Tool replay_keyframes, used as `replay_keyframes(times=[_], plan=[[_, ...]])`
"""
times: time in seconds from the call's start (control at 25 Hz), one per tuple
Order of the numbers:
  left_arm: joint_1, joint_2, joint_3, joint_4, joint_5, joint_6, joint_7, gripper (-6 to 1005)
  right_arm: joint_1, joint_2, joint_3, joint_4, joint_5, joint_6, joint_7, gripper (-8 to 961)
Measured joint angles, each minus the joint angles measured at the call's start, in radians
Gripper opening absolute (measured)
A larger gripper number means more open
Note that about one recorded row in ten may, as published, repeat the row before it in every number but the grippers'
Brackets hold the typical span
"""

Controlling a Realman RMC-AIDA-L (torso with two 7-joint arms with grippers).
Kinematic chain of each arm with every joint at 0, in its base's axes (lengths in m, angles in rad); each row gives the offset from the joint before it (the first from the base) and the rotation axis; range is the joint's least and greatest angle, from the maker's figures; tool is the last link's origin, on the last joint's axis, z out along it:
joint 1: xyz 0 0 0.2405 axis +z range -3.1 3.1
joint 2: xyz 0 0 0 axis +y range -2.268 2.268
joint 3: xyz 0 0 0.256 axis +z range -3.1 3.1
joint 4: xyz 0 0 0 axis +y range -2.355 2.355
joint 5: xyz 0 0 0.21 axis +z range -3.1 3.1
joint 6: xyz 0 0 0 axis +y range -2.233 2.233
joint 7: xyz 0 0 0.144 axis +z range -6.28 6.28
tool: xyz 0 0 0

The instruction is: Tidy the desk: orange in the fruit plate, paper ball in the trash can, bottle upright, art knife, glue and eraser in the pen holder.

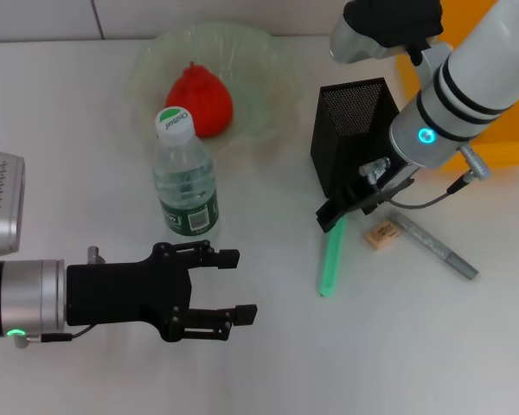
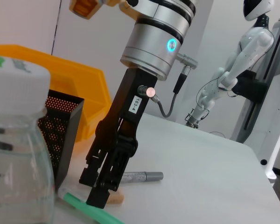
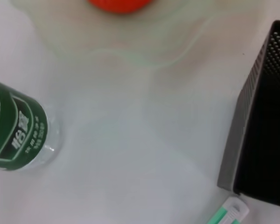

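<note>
The orange (image 1: 199, 99) lies in the pale-green fruit plate (image 1: 156, 52) at the back. The bottle (image 1: 186, 177) stands upright in front of the plate and also shows in the right wrist view (image 3: 18, 133). The green art knife (image 1: 330, 259) lies flat in front of the black mesh pen holder (image 1: 350, 130). The tan eraser (image 1: 381, 234) and the grey glue stick (image 1: 432, 245) lie beside the knife. My right gripper (image 1: 346, 209) is open, low over the knife's far end, close to the holder. My left gripper (image 1: 238, 285) is open and empty near the front. The paper ball is out of view.
The yellow trash can (image 1: 493, 130) stands at the back right, mostly behind my right arm. The left wrist view shows my right gripper (image 2: 97, 189) just above the knife (image 2: 84, 210), with the holder (image 2: 60, 135) beside it.
</note>
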Motion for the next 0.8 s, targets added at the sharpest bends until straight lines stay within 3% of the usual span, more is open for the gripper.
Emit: replay_keyframes(times=[0.8], plan=[[0.001, 0.000, -0.002, -0.015, -0.002, -0.008, 0.020, 813, 0.003, 0.003, -0.080, 0.029, 0.031, 0.080, -0.001, 720]])
